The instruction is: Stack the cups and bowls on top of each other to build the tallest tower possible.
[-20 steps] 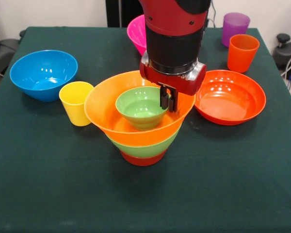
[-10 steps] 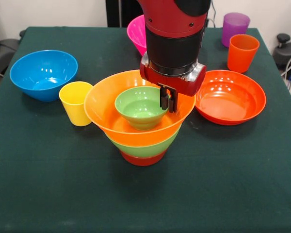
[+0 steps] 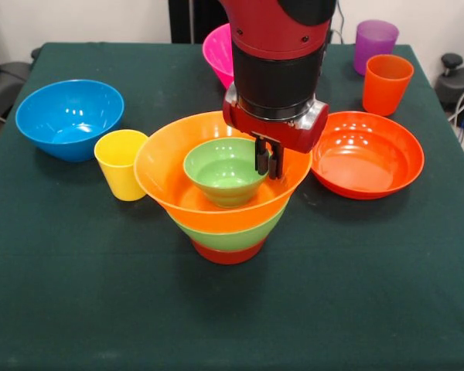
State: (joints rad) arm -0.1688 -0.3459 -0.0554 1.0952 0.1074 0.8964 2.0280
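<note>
1. Nearest, on the green table, stands the tower of four nested bowls; from the bottom up: one small red-orange bowl as base, one medium green bowl, one large yellow-orange bowl, and one small green bowl sitting inside it on top.
2. The gripper hangs from the red and black arm at the small green bowl's 3 o'clock rim; its two dark fingers stand close together, and I cannot tell whether they pinch the rim or only stand beside it.
3. One yellow cup stands upright at the tower's 9 o'clock, just beside the yellow-orange bowl's rim; whether they touch is unclear.
4. One shallow orange bowl lies at the tower's 3 o'clock, close to the big rim.
5. One blue bowl sits at about 10 o'clock from the tower, behind the yellow cup.
6. Farther back, at 1 to 2 o'clock, one orange cup stands upright; one purple cup stands just behind it at the table's far edge.
7. One pink bowl shows at 12 o'clock, partly hidden by the arm.
8. Count: three cups, seven bowls; four bowls stacked, three loose.
</note>
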